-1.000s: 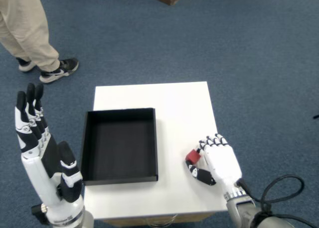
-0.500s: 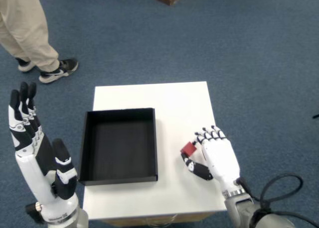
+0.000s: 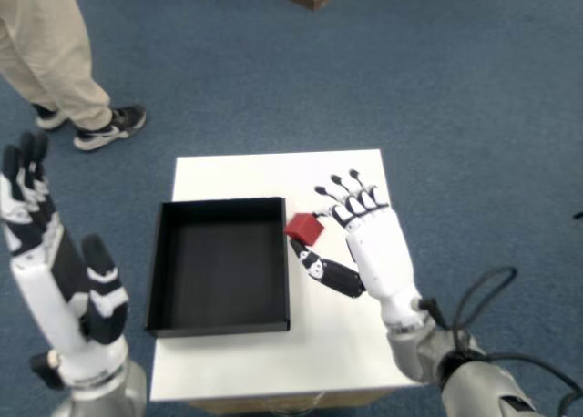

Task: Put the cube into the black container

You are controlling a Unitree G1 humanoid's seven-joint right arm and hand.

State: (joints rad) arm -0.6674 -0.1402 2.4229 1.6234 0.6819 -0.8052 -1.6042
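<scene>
Cube [image 3: 305,227] was red and sat pinched between the thumb and fingers of the right hand [image 3: 364,249], just beside the right wall of the black container [image 3: 219,263], above the white table [image 3: 273,176]. Left hand [image 3: 55,271] hung out to the side, fingers spread.

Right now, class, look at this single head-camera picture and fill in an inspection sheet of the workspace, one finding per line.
Surface: small white square table, on blue carpet.
Job's things: small red cube just right of the shallow black rectangular container; nothing visible inside the container.
Clutter: nothing seen.
Hands: right robot hand holds the cube between thumb and fingers; left robot hand raised, open, off the table.
Cables: black cable looping by the right wrist.
Surroundings: person's legs in beige trousers, dark shoes.
</scene>
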